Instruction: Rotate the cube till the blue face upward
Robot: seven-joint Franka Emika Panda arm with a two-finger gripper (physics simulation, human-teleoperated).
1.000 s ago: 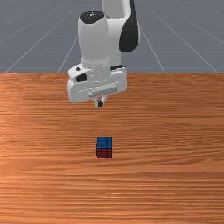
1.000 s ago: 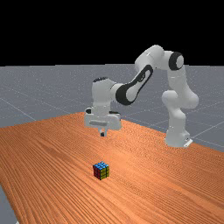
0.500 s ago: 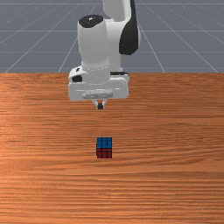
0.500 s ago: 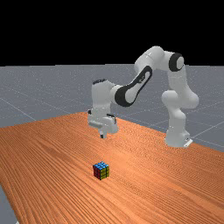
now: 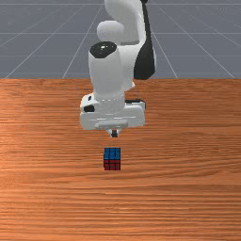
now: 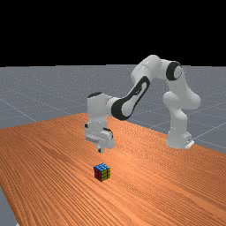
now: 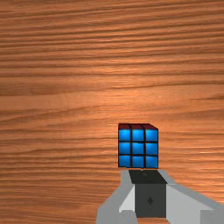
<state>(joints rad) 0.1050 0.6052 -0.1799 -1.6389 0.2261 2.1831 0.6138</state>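
- Front view: the claw point(image 5: 114, 133) is held just above and beyond the cube point(image 5: 112, 159), apart from it, with its fingers brought together, narrow and without a load.
- The cube is seen lying flat on the bench point(image 5: 188, 188), a little to the front view's left of the middle. Its blue face is turned upward and its red face toward the camera; its edges are lined up with the wood grain.
- The arm point(image 5: 106, 75) is stretched out behind the cube, and beyond the bench the grey floor point(image 5: 42, 42) is crossed by pale lines.
- Far view: the claw is seen above the cube, with a gap left between them. Blue is shown on top, red toward the far view's left, yellow toward its right. The arm's base point(image 6: 178, 139) is set well apart from the cube, on the far view's right.
- Wrist view: the blue face is seen nearly square-on, beside the closed fingertips; the red side is turned away from them. No long axis can be singled out, the sides being about equal.
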